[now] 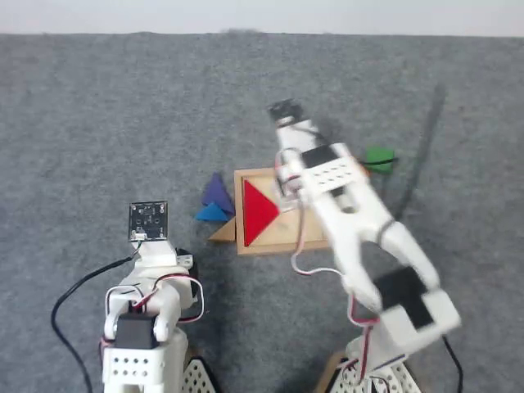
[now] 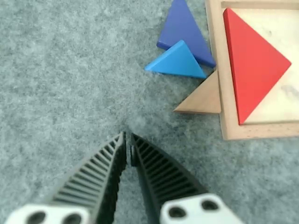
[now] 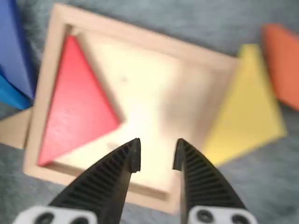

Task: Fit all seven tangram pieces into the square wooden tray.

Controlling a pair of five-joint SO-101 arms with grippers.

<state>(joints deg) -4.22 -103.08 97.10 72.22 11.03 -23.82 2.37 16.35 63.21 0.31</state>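
1. Far left, the left arm [image 1: 151, 303] sits pulled back over the grey counter [image 1: 98, 123]. Its jaws are clenched on nothing, tips just above bare felt.
2. Next, a dark blue triangle [image 2: 183, 29] lies flat with a light blue triangle [image 2: 177, 63] touching it.
3. A tan triangle [image 2: 203, 98] butts against the outer wall of the wooden tray [image 1: 266, 247].
4. Inside the tray, the red triangle [image 1: 258, 211] lies flat along the left wall, its point aimed at the middle.
5. The right arm [image 1: 360, 221] stretches over the tray, jaws released and empty above the bare tray floor.
6. Right of the tray, a yellow triangle [image 3: 247, 107] rests against its rim, with an orange piece [image 3: 282, 60] just beyond.
7. Furthest right, a green piece [image 1: 379, 157] lies on the counter.
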